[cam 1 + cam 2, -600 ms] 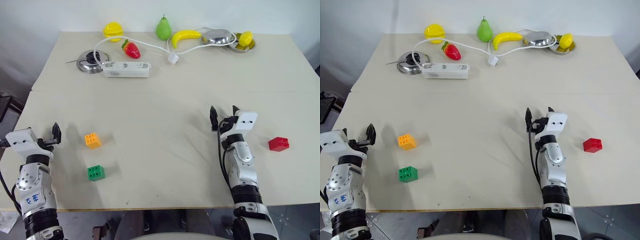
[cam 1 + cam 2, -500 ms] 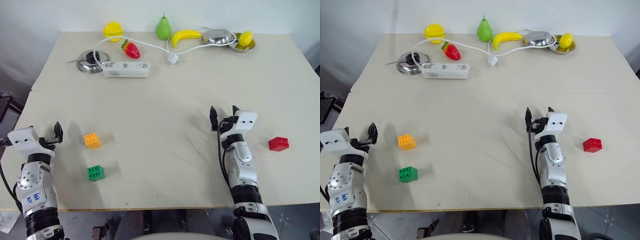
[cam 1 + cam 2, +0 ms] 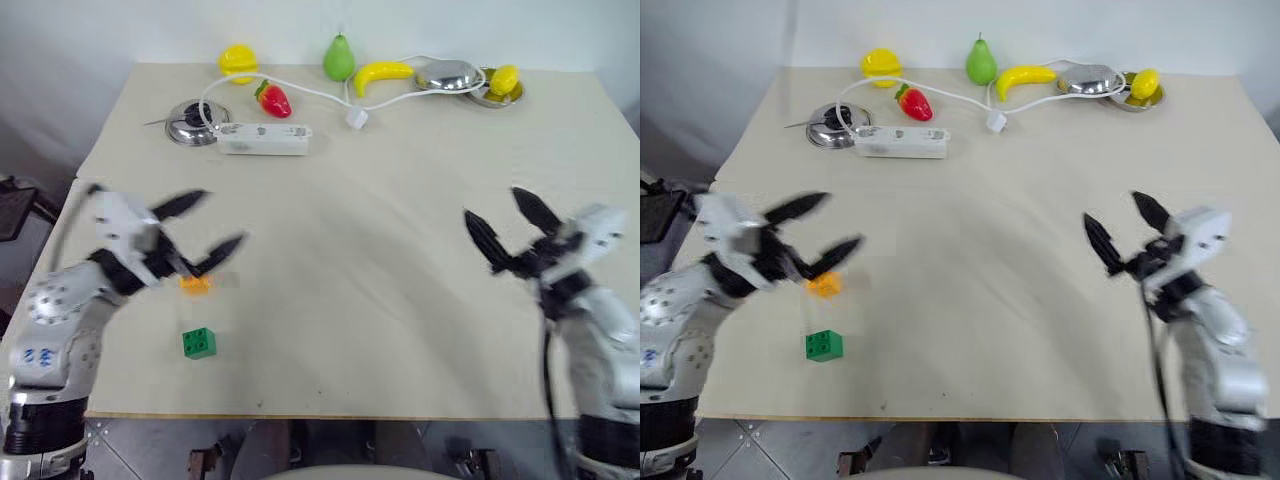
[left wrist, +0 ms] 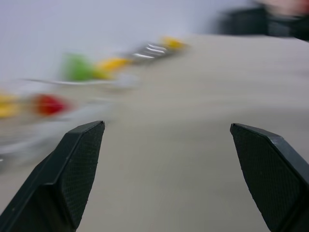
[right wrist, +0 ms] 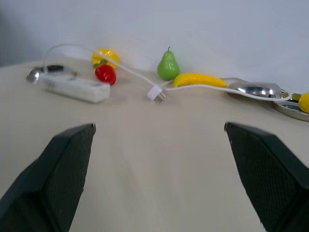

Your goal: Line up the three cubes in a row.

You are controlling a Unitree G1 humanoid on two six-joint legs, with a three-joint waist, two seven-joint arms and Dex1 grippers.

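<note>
Beige table (image 3: 400, 330): left gripper (image 3: 205, 225) wide over orange cube (image 3: 195, 285) (half hidden); right gripper (image 3: 505, 225) wide.

A robot test bench, likely a lab: bare beige table (image 3: 400, 230) against a plain white wall (image 3: 150, 30), with toy fruit (image 3: 339, 57), steel dishes (image 3: 447, 74) and a power strip (image 3: 265, 139) at 12 o'clock.

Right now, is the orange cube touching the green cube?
Apart. In the right eye view, bare table shows between the orange cube and the green cube.
</note>
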